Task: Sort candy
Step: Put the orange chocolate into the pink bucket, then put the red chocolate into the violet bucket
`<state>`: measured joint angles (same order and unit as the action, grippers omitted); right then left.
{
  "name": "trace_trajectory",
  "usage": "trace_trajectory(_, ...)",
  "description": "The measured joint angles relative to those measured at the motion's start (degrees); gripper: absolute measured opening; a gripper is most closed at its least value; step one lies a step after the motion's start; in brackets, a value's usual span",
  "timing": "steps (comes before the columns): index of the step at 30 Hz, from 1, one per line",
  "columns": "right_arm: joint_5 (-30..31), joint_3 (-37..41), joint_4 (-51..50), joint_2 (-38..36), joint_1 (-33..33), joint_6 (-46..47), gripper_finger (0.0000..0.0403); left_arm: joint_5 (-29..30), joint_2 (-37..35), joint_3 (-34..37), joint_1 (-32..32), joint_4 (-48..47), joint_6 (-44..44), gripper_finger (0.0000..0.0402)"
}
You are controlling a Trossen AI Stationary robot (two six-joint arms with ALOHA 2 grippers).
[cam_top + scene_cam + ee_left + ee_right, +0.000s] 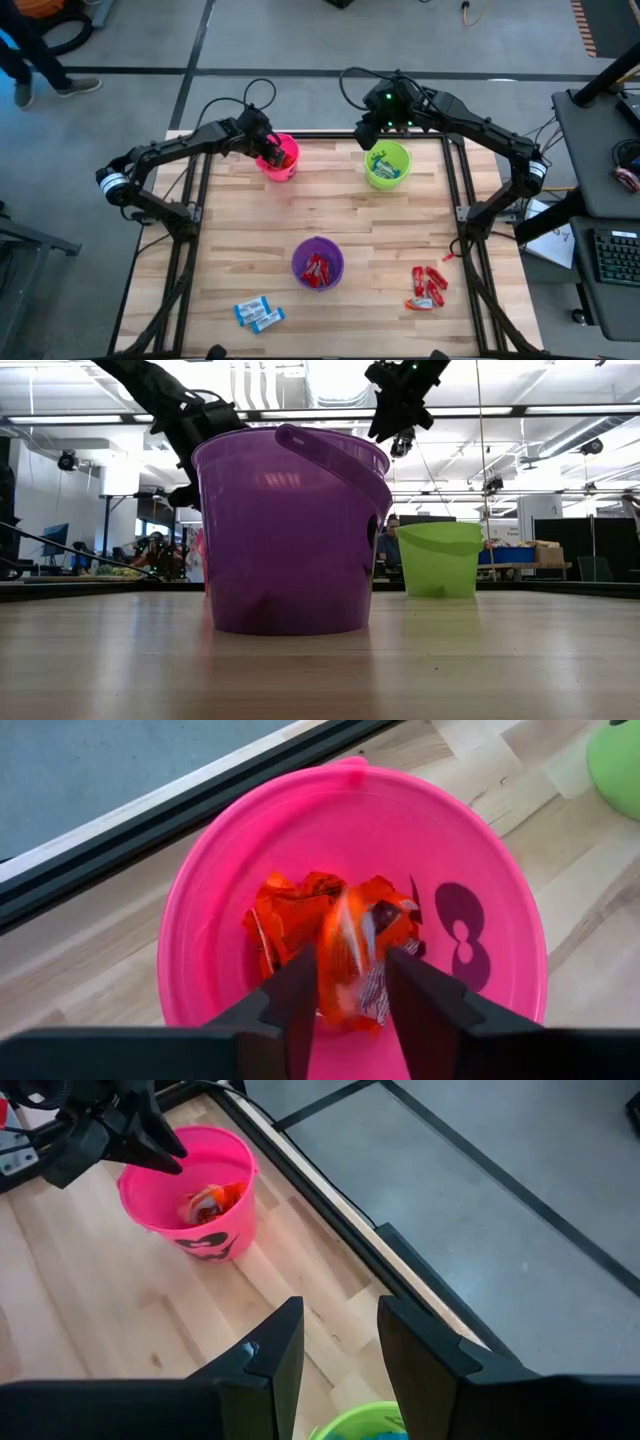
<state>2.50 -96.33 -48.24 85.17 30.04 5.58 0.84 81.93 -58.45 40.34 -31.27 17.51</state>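
Note:
My left gripper (350,1010) hangs open over the pink cup (280,158), which holds several orange candies (290,915). One orange candy (350,955) shows blurred between its fingers. My right gripper (340,1350) is open and holds nothing. It sits above the table's far edge, beside the green cup (388,165), which has blue-and-white candy (385,160) inside. The purple cup (318,263) holds red candies. More red candies (428,287) lie near the right edge, and blue-and-white ones (258,314) near the near edge. My left gripper comes from above, pointing down into the pink cup. The blurred orange candy (345,970) stands in the gap between the two fingers, above the pile. Whether either finger touches it, I cannot tell.
The purple cup (285,530) fills the middle of the low view, with the green cup (440,558) behind it to the right. Bare wood lies between the three cups. A black frame rail (330,1210) runs along the table's far edge. A person walks on the floor at far left (30,50).

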Motion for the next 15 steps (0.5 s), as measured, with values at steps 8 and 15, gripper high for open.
trace_trajectory(8, -5.9, 0.0, -4.7, 0.0, 0.0, 4.5, 0.0123, 0.0, -3.2, 0.0, -0.1, -1.2, -0.3, 0.014)
trace_trajectory(15, -18.5, 0.0, -12.7, 0.0, -0.3, 12.6, 0.0123, -4.6, -10.1, 0.0, -2.6, -1.1, -3.9, 0.0139)
